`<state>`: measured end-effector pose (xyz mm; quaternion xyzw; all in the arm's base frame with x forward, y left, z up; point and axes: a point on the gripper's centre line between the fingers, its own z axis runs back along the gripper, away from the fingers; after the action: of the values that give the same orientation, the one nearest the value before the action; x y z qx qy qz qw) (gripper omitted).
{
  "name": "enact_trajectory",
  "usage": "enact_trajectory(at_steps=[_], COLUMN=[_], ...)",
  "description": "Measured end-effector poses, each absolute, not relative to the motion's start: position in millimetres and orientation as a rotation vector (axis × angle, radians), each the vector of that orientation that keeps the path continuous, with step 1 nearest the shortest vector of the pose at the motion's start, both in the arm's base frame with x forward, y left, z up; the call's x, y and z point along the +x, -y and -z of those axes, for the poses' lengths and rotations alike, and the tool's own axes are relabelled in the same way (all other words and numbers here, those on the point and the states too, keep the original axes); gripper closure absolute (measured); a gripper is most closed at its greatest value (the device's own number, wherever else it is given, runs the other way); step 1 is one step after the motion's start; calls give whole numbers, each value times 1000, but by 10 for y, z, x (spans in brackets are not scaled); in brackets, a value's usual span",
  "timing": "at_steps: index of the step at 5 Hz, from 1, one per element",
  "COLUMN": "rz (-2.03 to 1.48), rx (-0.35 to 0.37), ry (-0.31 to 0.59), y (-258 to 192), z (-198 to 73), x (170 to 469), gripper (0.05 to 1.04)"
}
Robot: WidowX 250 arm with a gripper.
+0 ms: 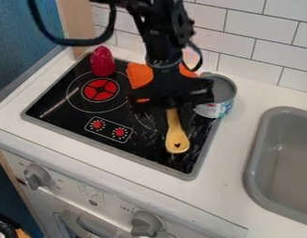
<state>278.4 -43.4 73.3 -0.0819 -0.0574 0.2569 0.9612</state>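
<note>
The black gripper (171, 103) hangs low over the right half of the black stove top. Directly beneath it, a wooden spoon (176, 135) points toward the stove's front edge, with its broad end in front of the gripper and the upper part of its handle hidden by it. Whether the spoon is held or simply lies there, I cannot tell. Behind the gripper is an orange cloth-like thing (139, 75), partly covered by the arm. An opened metal can (225, 93) stands close at the gripper's right.
A dark red rounded object (103, 62) stands at the back left of the stove top (69, 100). The grey sink (258, 153) is at the right, beyond a strip of white counter (227, 162). A tiled wall (243, 44) rises behind the counter.
</note>
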Motion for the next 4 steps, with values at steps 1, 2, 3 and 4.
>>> enact_trajectory(at_steps=[1,2,3,4], rz=[-562,-833,-1083,-1326], rx=[-186,-267,-289,-244], ry=[113,174,177,212], y=[430,83,-217,-675], z=[-896,-1160,-1244,-1210], x=[2711,2732,2706,2768], gripper=[751,751,751,751])
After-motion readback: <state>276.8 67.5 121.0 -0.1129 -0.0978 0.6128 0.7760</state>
